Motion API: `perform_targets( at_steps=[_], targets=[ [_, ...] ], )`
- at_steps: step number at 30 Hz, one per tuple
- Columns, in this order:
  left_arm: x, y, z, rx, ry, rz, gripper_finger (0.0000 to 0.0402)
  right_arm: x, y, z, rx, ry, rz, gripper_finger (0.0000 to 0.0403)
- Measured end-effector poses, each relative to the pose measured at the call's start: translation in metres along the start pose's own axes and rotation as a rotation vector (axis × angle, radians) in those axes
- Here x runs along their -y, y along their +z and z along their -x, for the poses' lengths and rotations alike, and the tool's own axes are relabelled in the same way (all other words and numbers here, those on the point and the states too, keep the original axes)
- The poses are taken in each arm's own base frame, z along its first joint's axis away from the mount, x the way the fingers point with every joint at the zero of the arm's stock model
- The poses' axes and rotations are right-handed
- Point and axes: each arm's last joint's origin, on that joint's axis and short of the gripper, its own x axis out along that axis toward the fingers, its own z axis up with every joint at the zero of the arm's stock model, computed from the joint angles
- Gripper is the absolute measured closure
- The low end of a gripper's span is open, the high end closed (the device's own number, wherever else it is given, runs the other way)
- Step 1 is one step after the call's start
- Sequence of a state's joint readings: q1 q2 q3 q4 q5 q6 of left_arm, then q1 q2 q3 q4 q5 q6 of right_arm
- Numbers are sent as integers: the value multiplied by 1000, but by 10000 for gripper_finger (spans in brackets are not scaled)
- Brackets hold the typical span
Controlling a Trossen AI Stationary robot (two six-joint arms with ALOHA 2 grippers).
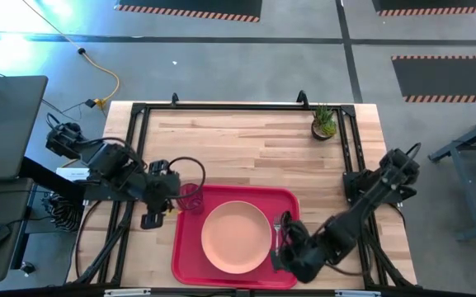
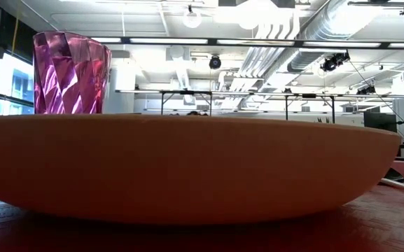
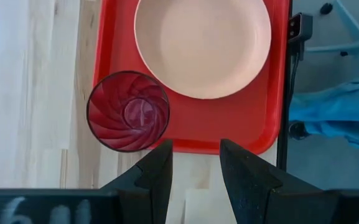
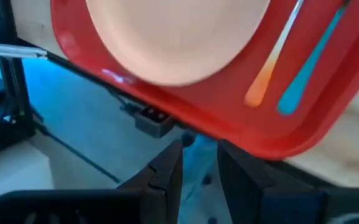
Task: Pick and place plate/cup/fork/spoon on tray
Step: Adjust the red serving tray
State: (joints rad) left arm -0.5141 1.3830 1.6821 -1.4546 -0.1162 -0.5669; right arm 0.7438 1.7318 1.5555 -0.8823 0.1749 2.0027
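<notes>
The red tray (image 1: 291,198) lies at the table's near middle. The peach-pink plate (image 1: 236,237) rests on it and fills the low view (image 2: 187,168). The dark-red cup (image 1: 190,198) stands upright on the tray's far left corner; it also shows in the left wrist view (image 3: 128,111). The fork (image 4: 263,84) with the orange handle and the spoon (image 4: 307,68) with the teal handle lie side by side on the tray, right of the plate. My left gripper (image 3: 195,165) is open and empty, just left of the tray, near the cup. My right gripper (image 4: 198,165) is open and empty above the tray's near right corner.
A small potted plant (image 1: 323,124) stands at the table's far right corner. Black frame rails (image 1: 139,124) run along the table's sides. Bare wood (image 1: 246,148) lies beyond the tray toward the far edge.
</notes>
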Motion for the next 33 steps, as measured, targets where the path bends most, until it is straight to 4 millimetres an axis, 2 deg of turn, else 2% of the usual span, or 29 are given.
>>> perform_targets(
  at_steps=[8, 15, 23, 33],
  targets=[
    [1, -1, 0, 2, 1, -8, 277, 2, -36, -37, -92, 25, -84, 311],
    [1, -1, 0, 2, 2, -8, 277, 5, -54, -72, -129, 37, -107, 311],
    [1, -1, 0, 4, 4, -8, 277, 15, -67, -98, -131, -2, -134, 311],
    [0, 0, 0, 15, 21, -8, 277, 24, -71, -118, -124, -58, -121, 311]
  ],
)
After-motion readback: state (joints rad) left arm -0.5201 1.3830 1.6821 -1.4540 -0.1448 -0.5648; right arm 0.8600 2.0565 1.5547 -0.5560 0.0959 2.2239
